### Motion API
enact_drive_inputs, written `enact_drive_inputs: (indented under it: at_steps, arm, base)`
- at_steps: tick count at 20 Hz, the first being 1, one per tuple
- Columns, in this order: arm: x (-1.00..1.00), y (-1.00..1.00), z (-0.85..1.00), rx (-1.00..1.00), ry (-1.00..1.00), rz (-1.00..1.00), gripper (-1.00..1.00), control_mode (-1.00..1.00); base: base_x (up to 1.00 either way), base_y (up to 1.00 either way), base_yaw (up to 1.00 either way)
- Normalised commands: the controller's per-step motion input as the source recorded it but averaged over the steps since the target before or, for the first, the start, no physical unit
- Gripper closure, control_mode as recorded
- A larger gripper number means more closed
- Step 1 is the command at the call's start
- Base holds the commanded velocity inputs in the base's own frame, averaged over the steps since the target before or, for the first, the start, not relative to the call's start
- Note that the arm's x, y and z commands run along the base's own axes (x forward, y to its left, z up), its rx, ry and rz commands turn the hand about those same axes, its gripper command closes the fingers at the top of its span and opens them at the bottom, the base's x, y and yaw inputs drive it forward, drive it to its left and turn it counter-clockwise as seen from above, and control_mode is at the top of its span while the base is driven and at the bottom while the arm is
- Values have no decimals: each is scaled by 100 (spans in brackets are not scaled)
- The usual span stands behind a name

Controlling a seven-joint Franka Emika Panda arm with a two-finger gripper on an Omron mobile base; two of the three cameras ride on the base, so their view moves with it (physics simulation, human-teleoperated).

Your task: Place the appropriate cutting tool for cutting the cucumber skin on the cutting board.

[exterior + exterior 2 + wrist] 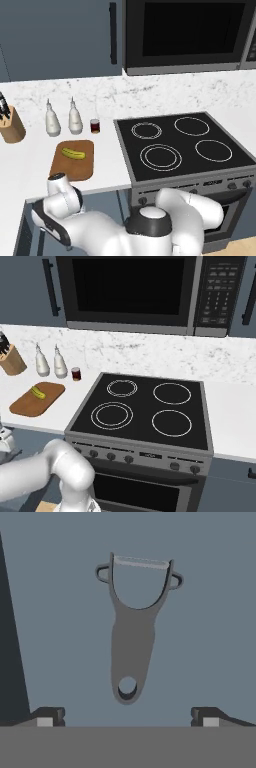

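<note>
The grey metal peeler [131, 642] lies flat on a blue-grey surface in the hand view, its forked head and blade pointing away from me and its handle hole nearest. My gripper [127, 717] hangs over the handle end, open, with the fingertips [47, 716] wide apart on either side and nothing between them. On the counter left of the stove lies the brown cutting board [75, 167], and the yellow-green cucumber [73, 153] rests on its far half. Board [27, 404] and cucumber [38, 392] also show from the right. My arm bends down below the counter's front edge.
A tan knife block [11, 126] stands at the far left of the counter. Two white bottles [52, 122] and a small dark jar [95, 126] stand behind the board. The black stove top [182, 145] lies to the right. A dark wall [9, 642] borders the peeler's surface.
</note>
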Motion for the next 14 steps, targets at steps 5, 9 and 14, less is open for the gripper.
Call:
enact_drive_inputs:
  at_steps: [5, 9, 14]
  arm:
    - [1, -7, -32, 0, -9, -4, -100, -100]
    - [7, -12, -29, 0, -1, -3, -100, -100]
    - [10, -5, -26, 0, 0, -2, -100, -100]
  base:
    - [0, 0, 0]
    - [0, 0, 0]
    - [0, 0, 0]
